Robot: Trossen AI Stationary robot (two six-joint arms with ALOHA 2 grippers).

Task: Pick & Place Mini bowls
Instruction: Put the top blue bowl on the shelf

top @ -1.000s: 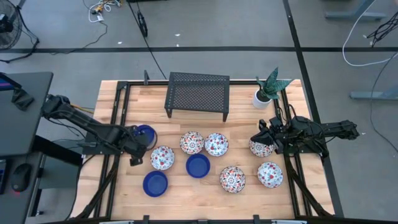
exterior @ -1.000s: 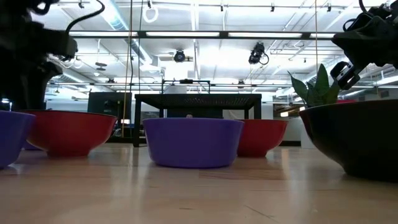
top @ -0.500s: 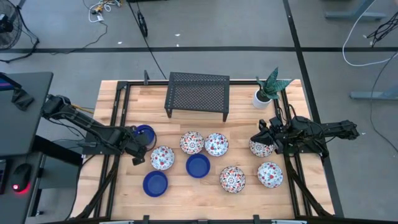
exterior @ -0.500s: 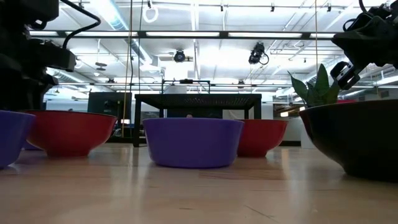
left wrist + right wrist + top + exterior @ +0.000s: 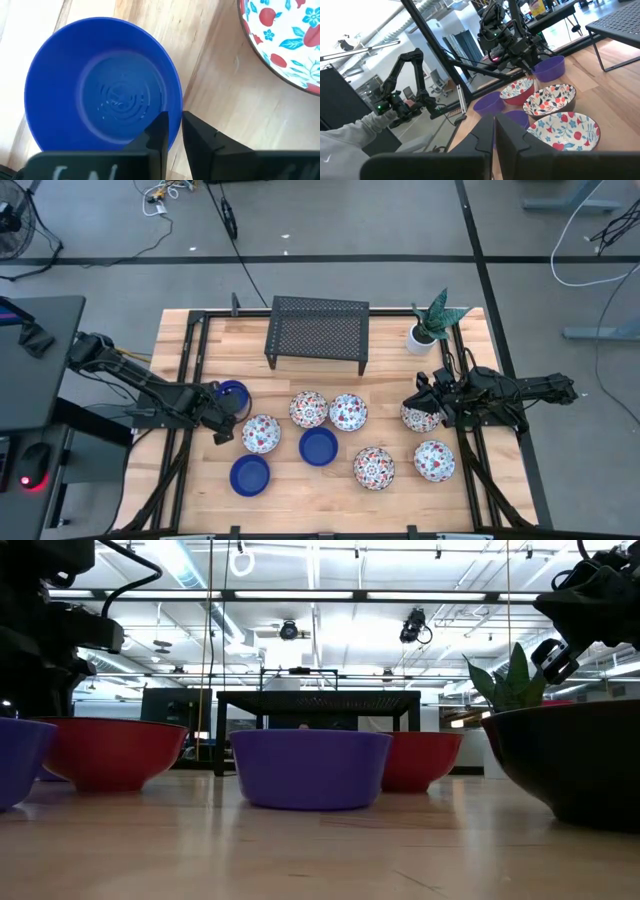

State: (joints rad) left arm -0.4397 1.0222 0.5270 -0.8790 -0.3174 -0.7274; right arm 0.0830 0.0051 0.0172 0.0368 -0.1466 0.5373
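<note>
- Wooden slats form the surface (image 5: 300, 480), framed in black rails on a grey workshop floor, with a black mesh rack (image 5: 317, 332) at its far edge and a potted plant (image 5: 428, 328) near the far right corner.
- Left hand (image 5: 224, 423) sits low over a solid blue bowl (image 5: 102, 87) near the surface's left edge; in the left wrist view its two fingers straddle the bowl's wall on the side facing the patterned bowl (image 5: 285, 37), one inside the rim and one outside, with only a thin gap between them. They appear to be pinching the rim, though a firm hold cannot be confirmed.
- That rim pinch is what the coming lift turns on: the bowl is round, with no long axis, lies directly beneath the left hand, and the left arm is plainly the nearer to it.
- Right hand (image 5: 428, 408) hovers by the surface's right edge, fingers drawn nearly together above a floral bowl (image 5: 419, 416) that rests on the surface.
- Remaining mini bowls lie spread across the middle: floral ones (image 5: 309, 409) side by side, two more blue ones (image 5: 319, 446) nearer the front edge, and two floral ones (image 5: 373, 467) toward the front right corner.
- No brand, label or readable writing appears on any bowl.
- Beyond the surface, the right wrist view catches a grey sleeve (image 5: 350, 145).
</note>
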